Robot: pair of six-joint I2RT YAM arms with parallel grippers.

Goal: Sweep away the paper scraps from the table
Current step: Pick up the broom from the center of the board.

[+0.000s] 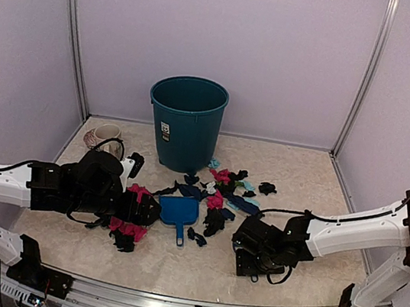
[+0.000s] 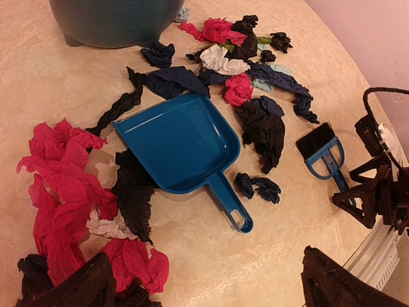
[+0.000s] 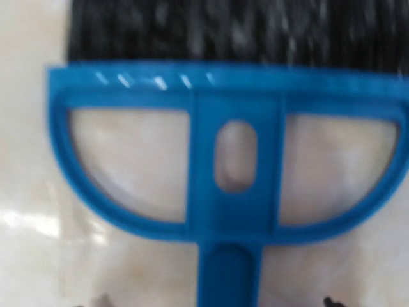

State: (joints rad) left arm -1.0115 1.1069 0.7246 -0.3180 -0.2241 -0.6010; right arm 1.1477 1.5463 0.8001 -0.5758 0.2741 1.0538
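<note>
- Teal bin: upright, open top, white label on its front wall.
- Blue dustpan: lies flat in front of the bin, mouth toward it, handle pointing away.
- Blue hand brush: front-right of the bin, past the dustpan, black bristles toward the bin.
- Pale cup: left of the bin, apart from it.

Soft, even overhead light, with faint shadows under the right hand. Its wrist view is badly blurred: the brush just ahead is out of focus, with white glare on the tabletop beside it. The left wrist view is sharp, its own fingers dark and soft.
</note>
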